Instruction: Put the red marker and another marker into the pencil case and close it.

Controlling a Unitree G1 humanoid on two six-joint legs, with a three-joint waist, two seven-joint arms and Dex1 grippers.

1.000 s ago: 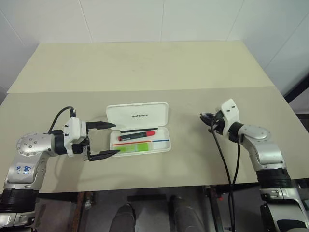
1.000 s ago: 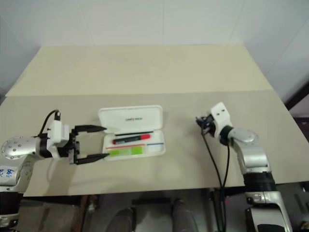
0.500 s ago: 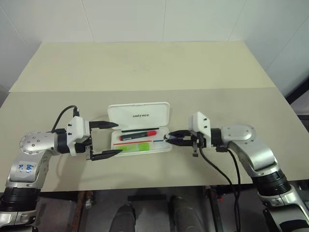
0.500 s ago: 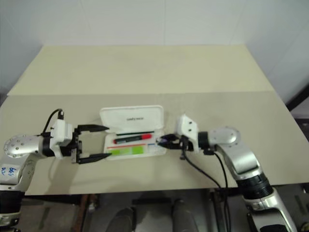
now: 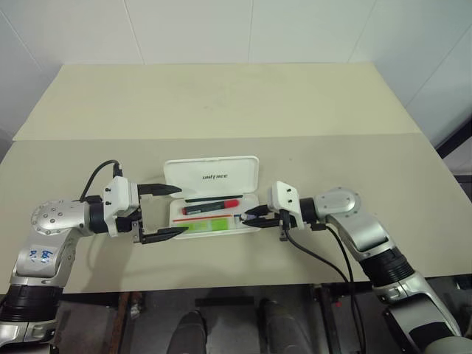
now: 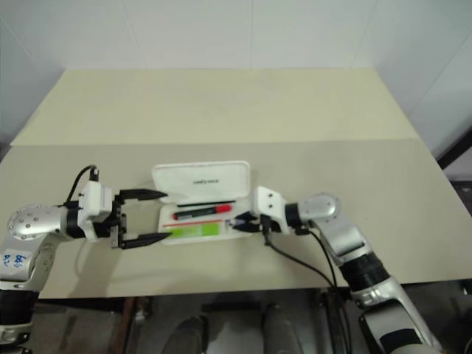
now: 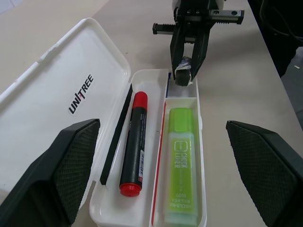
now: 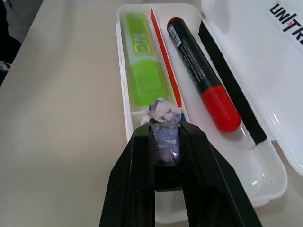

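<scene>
Both markers already lie in the pencil case (image 5: 214, 215) tray: red marker (image 7: 132, 143) beside green highlighter (image 7: 180, 163), long axes parallel. Your right gripper (image 8: 165, 135), clamped on a small crumpled wad (image 8: 164, 124), sits over the tray's right end. Your left gripper (image 5: 168, 212), jaws apart, brackets the left end. The glossy hard-plastic lid (image 5: 211, 175) stands open behind the tray.

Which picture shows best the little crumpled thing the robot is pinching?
The right wrist view: the crumpled wad sits close up between the right gripper fingers, over the case tray's end. The left wrist view shows it smaller, from the front. In the eye views it's too tiny to make out.
</scene>
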